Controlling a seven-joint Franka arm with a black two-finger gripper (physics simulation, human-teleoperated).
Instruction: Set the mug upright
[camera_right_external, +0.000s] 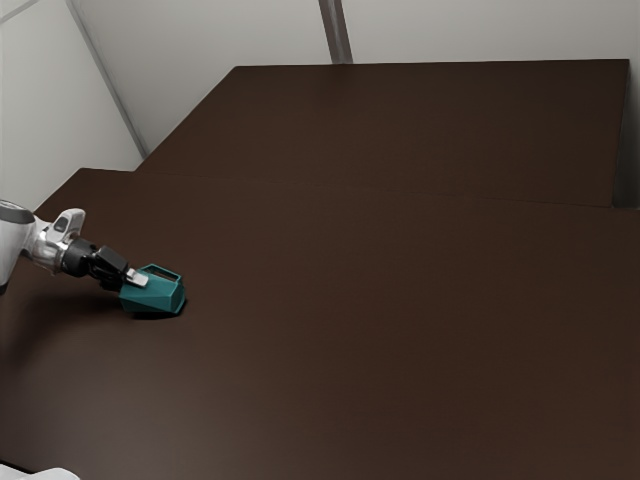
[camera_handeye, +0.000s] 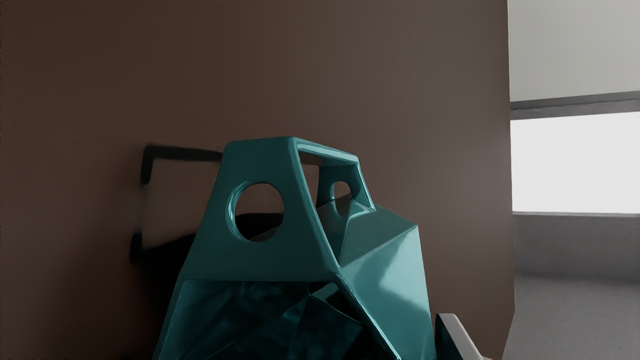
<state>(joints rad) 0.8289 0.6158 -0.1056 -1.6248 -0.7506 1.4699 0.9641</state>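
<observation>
A teal, many-sided mug (camera_right_external: 153, 294) lies tipped over on its side, at the exterior view's left, above a broad dark brown surface (camera_right_external: 400, 310). A dark shadow falls just beneath it; whether the mug touches the surface, I cannot tell. The white and grey robot arm (camera_right_external: 15, 235) reaches in from the exterior view's left, and its black gripper (camera_right_external: 137, 279) is right at the mug. How far open the gripper is, and whether it has hold of the mug, I cannot tell.

In the wrist view, the mug's wide open mouth (camera_handeye: 240, 320) faces the gripper's camera. Its angular handle (camera_handeye: 260, 162) has round holes through it and a larger gap between it and the body. The handle's dark, frame-like shadow (camera_handeye: 185, 153) lies on the surface beside it. Pale walls (camera_right_external: 230, 30) rise beyond the surface, with a grey upright strip (camera_right_external: 336, 30) on one.
</observation>
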